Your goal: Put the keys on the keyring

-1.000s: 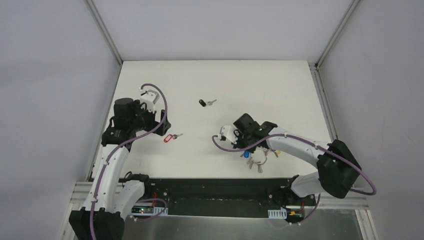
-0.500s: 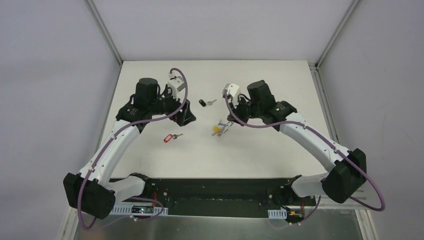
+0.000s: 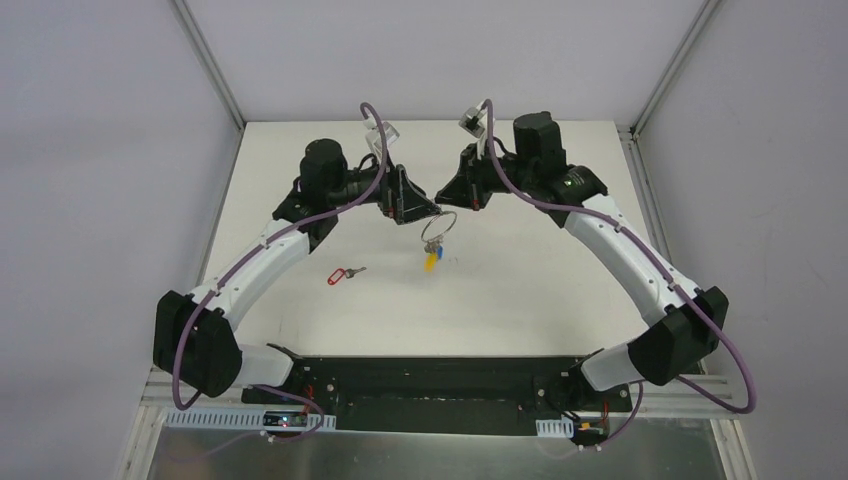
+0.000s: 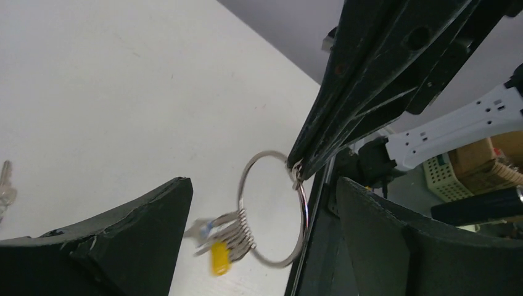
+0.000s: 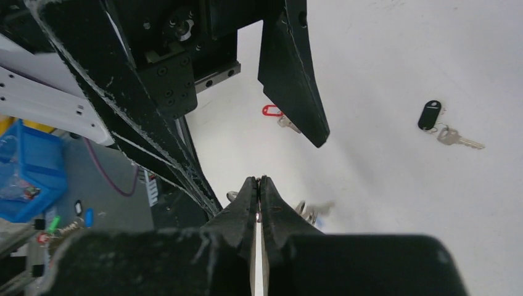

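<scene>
My right gripper is shut on the keyring and holds it in the air over the middle of the table. The thin silver ring hangs from the right fingertips, with its key bunch and yellow tag swinging and blurred. My left gripper is open, its fingers either side of the hanging ring and not touching it. The red-tagged key lies on the table at the left. The black-tagged key shows in the right wrist view; in the top view the left gripper hides it.
A silver key blade lies at the left edge of the left wrist view; I cannot tell which key it is. The white table has metal rails along its left and right sides. The red tag shows in the right wrist view too.
My right gripper has lifted the keyring off the table and carried it towards the far side. My left gripper has swung right and now faces it, with its fingers round the ring.
</scene>
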Action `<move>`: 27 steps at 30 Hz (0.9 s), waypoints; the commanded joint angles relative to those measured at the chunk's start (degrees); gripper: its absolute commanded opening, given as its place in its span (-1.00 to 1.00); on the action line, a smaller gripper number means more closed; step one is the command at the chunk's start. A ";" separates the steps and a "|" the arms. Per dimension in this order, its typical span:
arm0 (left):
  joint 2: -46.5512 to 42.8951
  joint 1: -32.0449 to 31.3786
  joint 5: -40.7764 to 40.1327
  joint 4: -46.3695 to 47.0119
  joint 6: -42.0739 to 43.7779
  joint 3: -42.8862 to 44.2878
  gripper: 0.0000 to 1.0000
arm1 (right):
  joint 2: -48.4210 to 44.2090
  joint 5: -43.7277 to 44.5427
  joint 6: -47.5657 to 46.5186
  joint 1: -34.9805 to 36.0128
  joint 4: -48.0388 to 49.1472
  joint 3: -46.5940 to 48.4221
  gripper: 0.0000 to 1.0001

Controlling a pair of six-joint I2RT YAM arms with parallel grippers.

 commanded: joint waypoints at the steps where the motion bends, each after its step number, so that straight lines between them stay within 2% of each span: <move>1: 1.99 -0.53 3.12 21.73 -15.87 -2.09 0.77 | 1.45 -6.79 9.09 -1.14 5.22 2.66 -1.00; 11: 1.65 -1.36 2.87 24.45 -16.96 -5.53 0.50 | 2.46 -10.74 18.98 -6.20 12.79 0.57 -1.00; 20: 3.64 -3.64 1.33 25.10 -18.88 -4.35 0.37 | 2.12 -10.91 19.65 -6.59 14.60 -1.04 -1.00; 27: 5.69 -4.29 1.55 24.83 -20.30 -2.90 0.08 | 1.44 -10.73 19.29 -7.08 15.06 -2.03 -1.00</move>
